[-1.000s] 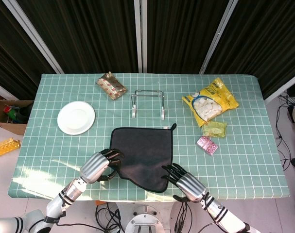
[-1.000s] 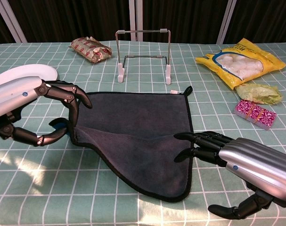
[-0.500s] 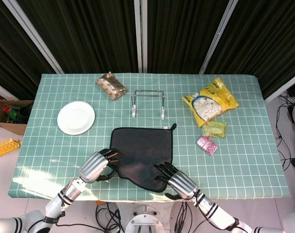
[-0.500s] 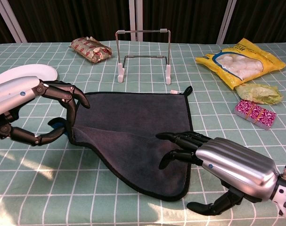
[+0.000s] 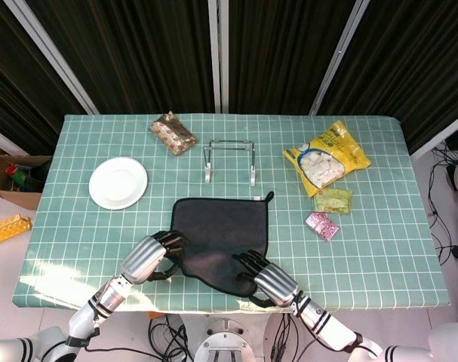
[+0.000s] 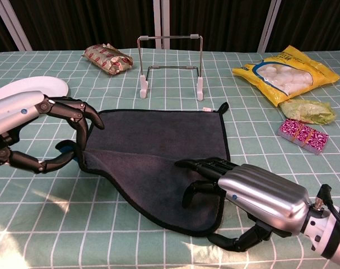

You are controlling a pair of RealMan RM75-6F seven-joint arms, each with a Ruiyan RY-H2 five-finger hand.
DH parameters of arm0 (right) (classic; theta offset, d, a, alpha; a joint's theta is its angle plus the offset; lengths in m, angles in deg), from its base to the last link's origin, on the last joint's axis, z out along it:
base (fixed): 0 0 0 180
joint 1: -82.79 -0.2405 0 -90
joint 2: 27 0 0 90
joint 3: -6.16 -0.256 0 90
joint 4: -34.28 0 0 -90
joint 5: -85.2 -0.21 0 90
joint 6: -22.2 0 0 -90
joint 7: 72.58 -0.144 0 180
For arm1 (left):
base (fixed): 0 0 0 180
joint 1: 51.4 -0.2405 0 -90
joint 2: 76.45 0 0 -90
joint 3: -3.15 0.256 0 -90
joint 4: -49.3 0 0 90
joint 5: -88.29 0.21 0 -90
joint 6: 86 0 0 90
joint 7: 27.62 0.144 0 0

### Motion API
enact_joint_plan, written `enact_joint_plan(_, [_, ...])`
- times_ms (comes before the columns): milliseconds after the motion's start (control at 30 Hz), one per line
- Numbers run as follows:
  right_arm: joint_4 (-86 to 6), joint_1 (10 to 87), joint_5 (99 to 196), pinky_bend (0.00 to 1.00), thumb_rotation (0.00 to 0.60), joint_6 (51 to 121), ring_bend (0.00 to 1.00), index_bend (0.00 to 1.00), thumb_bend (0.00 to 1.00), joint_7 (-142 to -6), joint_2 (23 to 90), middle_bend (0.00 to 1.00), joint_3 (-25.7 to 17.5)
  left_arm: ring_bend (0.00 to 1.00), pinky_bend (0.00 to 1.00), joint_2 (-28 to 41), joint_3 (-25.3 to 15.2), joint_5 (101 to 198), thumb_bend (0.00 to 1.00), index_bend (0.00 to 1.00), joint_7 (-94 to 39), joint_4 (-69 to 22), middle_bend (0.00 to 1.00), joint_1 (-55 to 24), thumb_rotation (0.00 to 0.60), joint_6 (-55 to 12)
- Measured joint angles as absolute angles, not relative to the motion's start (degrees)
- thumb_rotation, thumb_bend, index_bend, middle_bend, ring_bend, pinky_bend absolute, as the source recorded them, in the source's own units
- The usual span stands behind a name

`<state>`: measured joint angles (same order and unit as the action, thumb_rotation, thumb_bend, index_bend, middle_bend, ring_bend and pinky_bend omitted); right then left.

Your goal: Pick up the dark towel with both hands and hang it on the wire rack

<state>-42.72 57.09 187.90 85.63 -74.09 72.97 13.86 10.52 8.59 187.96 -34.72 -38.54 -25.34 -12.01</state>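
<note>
Both robot hands are rocking the silver-shell, black-finger look

The left hand [image 6: 29,126] and right hand [image 6: 254,193] are each showing a tiny blue dot, and the right wrist is sporting a ribbed metal collar.

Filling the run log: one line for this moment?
dark towel partly lifted off table | left hand at its left edge | right hand over near corner | wire rack empty

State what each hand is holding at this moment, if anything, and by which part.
The left hand pinches the dark towel at its near left edge. The right hand lies over the towel's near right corner, thumb below; whether it grips cannot be told.
</note>
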Motion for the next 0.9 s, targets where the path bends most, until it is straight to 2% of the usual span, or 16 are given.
enact_joint_plan(67, [-42.7, 56.9, 187.5, 0.0, 0.6, 85.3, 0.0, 0.37, 0.33, -73.8, 73.0, 0.0, 13.9, 0.23, 0.33, 10.5, 8.6, 187.9, 0.52, 0.82, -34.9, -38.4, 0.3, -25.4, 0.6, -12.0])
enact_joint_plan(233, [-42.7, 56.6, 187.0, 0.0, 0.6, 85.1, 0.0, 0.4, 0.47, -73.2, 73.2, 0.0, 14.1, 0.23, 0.34, 10.5, 8.6, 188.0, 0.53, 0.82, -35.4, -38.3, 0.3, -25.5, 0.6, -11.6])
enact_joint_plan(567, [-41.4, 57.4, 187.2, 0.0, 0.6, 88.5, 0.0, 0.54, 0.48, -72.7, 73.8, 0.0, 14.0, 0.23, 0.33, 10.2, 8.5, 188.2, 0.53, 0.82, -35.8, -38.3, 0.3, -25.7, 0.6, -11.2])
enact_joint_plan(900, [-37.8, 59.1, 187.7, 0.0, 0.6, 94.8, 0.0, 0.73, 0.47, -73.8, 75.9, 0.0, 12.7, 0.23, 0.33, 10.0, 8.5, 188.2, 0.54, 0.82, -38.6, -38.7, 0.3, -25.7, 0.6, -10.9])
